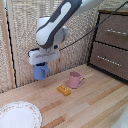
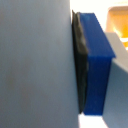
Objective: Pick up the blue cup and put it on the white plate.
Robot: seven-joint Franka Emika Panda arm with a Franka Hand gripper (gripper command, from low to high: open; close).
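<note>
Already the cup (image 1: 40, 72) is held in the jaws, lifted clear of the counter (image 1: 95, 102); carrying it to the plate (image 1: 19, 116), well apart, remains.

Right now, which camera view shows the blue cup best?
The exterior view: the blue cup hangs whole under the gripper, above the table, handle visible. The wrist view shows a gripper finger and a close, blurred blue surface, presumably the cup; its shape cannot be told.

End effector (image 1: 41, 66) raised, clamped shut
</note>
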